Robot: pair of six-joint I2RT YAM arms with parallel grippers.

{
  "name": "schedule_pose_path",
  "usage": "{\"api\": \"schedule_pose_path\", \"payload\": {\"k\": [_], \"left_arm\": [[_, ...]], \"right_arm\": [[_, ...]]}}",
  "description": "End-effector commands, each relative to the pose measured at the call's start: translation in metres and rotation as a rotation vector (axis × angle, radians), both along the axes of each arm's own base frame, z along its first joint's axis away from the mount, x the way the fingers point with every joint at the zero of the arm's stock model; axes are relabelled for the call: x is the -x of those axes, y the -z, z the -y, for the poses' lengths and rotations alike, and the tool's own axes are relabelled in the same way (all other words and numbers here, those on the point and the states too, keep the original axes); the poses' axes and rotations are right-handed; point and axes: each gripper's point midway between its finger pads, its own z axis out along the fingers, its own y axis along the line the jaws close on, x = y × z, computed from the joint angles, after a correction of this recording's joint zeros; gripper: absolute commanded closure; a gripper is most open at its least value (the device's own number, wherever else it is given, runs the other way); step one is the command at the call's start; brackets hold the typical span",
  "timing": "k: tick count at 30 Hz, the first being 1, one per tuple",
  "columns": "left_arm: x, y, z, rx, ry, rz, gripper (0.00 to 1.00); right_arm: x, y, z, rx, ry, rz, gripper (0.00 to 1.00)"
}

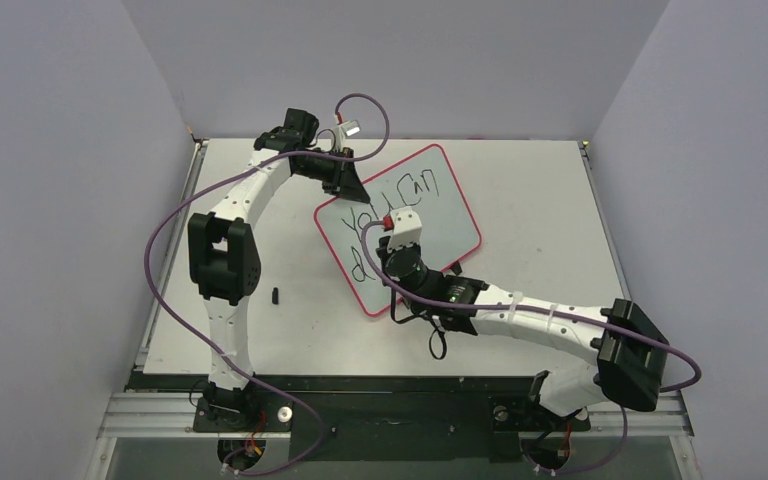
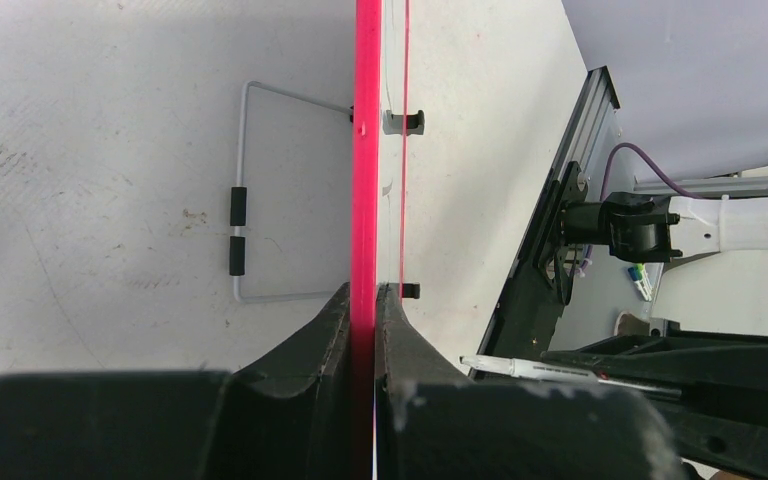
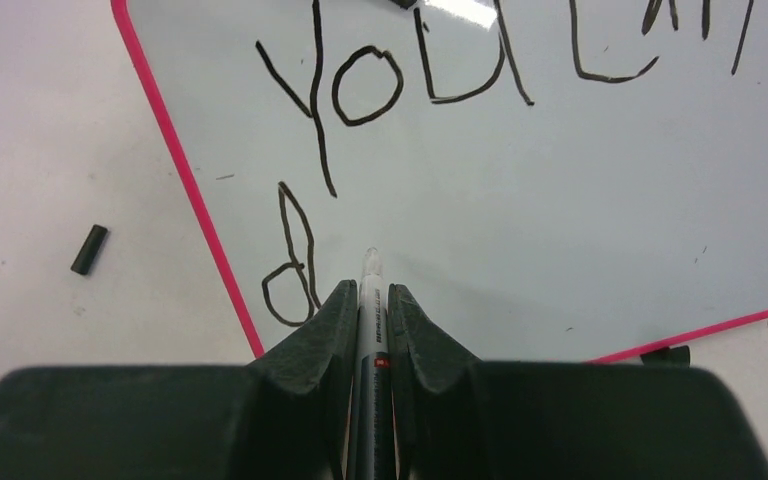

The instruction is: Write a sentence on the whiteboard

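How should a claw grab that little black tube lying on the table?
Probably around the middle of the little black tube, coming straight down from above and pinching across its narrow width. It lies flat on the table, apart from the whiteboard, with room on both long sides.

On the whiteboard (image 3: 580, 220) a black handwritten sentence (image 3: 460, 97) is begun. "YOU CAN" is read along the upper line, though in the right wrist view "CAN" is cut by the frame edge at 1 o'clock. A single letter, "d", is written on the lower line, at 7 o'clock from "YOU". The same letters are seen tilted in the top view. Small print is carried on the marker (image 3: 372, 310) barrel, but it cannot be read.
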Motion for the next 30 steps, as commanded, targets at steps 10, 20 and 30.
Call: {"api": "schedule_pose_path", "payload": {"k": [10, 20, 30], "left_arm": [[-0.017, -0.010, -0.005, -0.067, -0.020, 0.156, 1.00], [-0.017, -0.012, -0.004, -0.064, -0.020, 0.158, 1.00], [-0.017, -0.012, -0.004, -0.067, -0.020, 0.158, 1.00]], "right_arm": [[-0.029, -0.011, -0.029, -0.117, -0.059, -0.001, 1.00], [-0.026, 0.010, -0.033, -0.112, -0.071, -0.040, 1.00], [-0.009, 0.032, -0.029, -0.077, -0.098, -0.080, 1.00]]}}
